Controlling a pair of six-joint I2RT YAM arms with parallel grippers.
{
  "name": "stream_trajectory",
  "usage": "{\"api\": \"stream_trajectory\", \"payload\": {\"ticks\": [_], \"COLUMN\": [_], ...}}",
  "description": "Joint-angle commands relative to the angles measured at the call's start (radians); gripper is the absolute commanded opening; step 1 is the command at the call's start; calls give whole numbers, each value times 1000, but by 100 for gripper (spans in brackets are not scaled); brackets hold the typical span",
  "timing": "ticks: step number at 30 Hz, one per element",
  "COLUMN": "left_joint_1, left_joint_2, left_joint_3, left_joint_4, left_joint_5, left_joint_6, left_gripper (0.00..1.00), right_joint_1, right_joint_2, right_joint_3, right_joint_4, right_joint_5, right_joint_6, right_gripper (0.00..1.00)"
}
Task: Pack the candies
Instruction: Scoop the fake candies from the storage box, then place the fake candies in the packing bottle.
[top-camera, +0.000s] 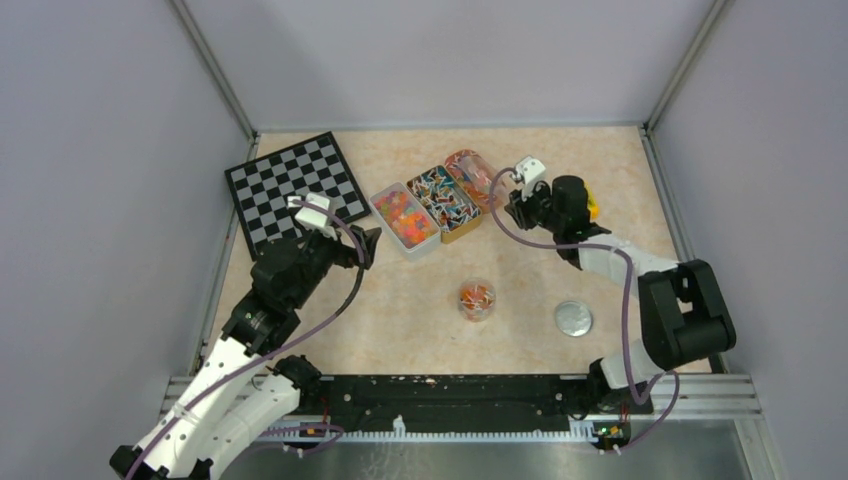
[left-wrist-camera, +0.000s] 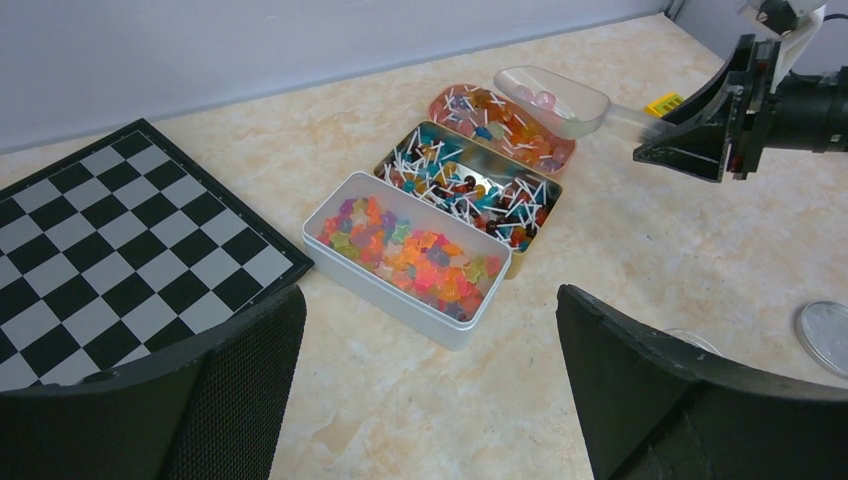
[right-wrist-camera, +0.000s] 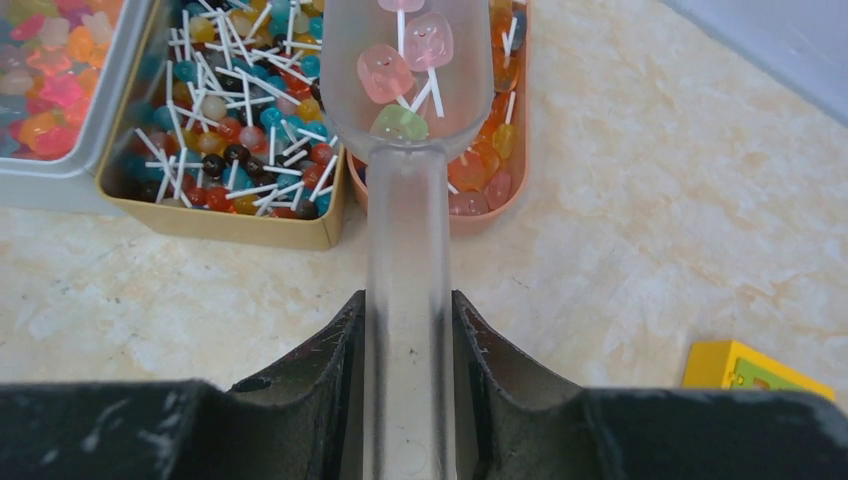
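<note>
Three open tins of candies stand in a row: a white tin (top-camera: 404, 220) of star sweets, a gold tin (top-camera: 442, 198) of tiny lollipops, and a pink tin (top-camera: 472, 178) of orange and pink ones. My right gripper (top-camera: 515, 205) is shut on the handle of a clear scoop (right-wrist-camera: 405, 230). The scoop hangs over the near end of the pink tin (right-wrist-camera: 500, 190) and holds a few pink and green lollipops (right-wrist-camera: 400, 62). A small clear cup (top-camera: 476, 300) with some candies stands mid-table. My left gripper (left-wrist-camera: 430, 320) is open and empty, just before the white tin (left-wrist-camera: 400, 285).
A checkerboard (top-camera: 295, 190) lies at the back left, beside my left gripper. A round silver lid (top-camera: 573, 318) lies right of the cup. A yellow block with green squares (right-wrist-camera: 755, 372) sits right of my right gripper. Grey walls enclose the table.
</note>
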Motion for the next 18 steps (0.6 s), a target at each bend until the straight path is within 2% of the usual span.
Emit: {"api": "stream_trajectory", "payload": {"ticks": [1, 7, 13, 18], "left_joint_1": [-4, -4, -4, -3], "left_joint_2": [-10, -13, -19, -21], "left_joint_3": [-6, -4, -5, -4], "left_joint_4": [34, 33, 33, 32], "left_joint_5": [-13, -17, -12, -12], "left_joint_6": [11, 12, 11, 10], "left_gripper": [99, 99, 99, 99], "right_joint_1": [-10, -10, -9, -8], "right_joint_2": [-101, -207, -319, -415], "right_joint_3": [61, 86, 84, 80], "right_joint_4": [-53, -224, -348, -524], "right_joint_5": [-69, -128, -254, -361], "right_joint_6": [-50, -149, -266, -406], "right_gripper": [0, 0, 0, 0]}}
